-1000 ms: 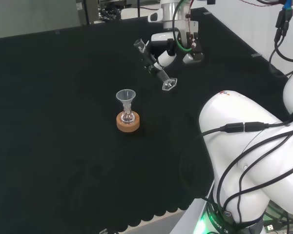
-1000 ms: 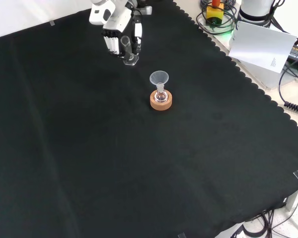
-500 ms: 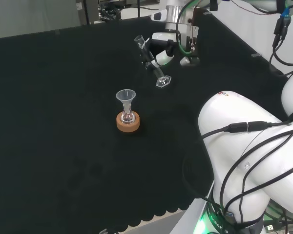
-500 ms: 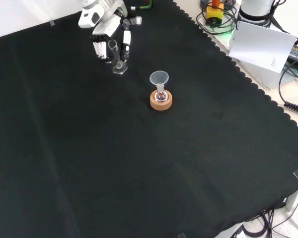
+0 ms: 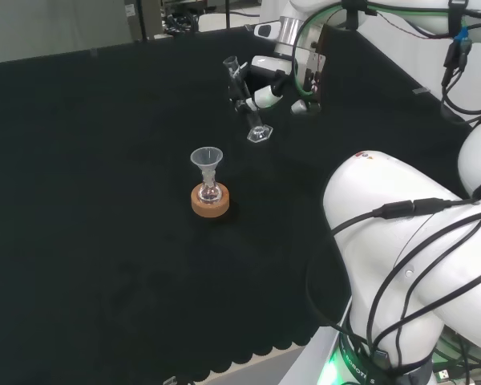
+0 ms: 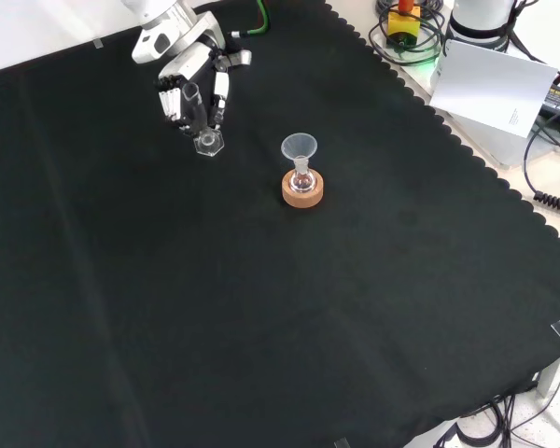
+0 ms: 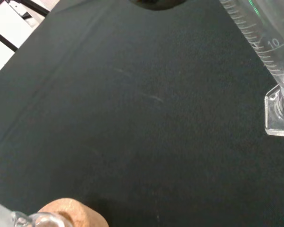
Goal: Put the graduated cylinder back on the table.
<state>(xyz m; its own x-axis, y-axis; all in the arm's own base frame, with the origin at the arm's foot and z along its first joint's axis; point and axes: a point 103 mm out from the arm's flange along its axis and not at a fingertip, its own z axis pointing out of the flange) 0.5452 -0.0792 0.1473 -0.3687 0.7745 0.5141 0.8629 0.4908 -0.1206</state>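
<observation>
The clear graduated cylinder (image 5: pixel 246 102) is held in my hand (image 5: pixel 266 90), tilted, with its hexagonal foot well above the black cloth. In the front view the hand (image 6: pixel 189 77) comes down from the top left, fingers curled round the cylinder (image 6: pixel 199 117), whose foot hangs several centimetres above the cloth. The wrist view has the cylinder's scale and foot (image 7: pixel 274 71) close up.
A small flask with a clear funnel (image 5: pixel 207 163) in its neck stands on a cork ring (image 5: pixel 210 200) near the middle of the cloth; the same ring (image 6: pixel 302 189) lies right of the hand in the front view. The arm's white links (image 5: pixel 409 241) stand at the head view's right.
The hand has carried the cylinder leftward in the front view, farther off in the head view, and turned it more upright, with the foot lower towards the cloth.
</observation>
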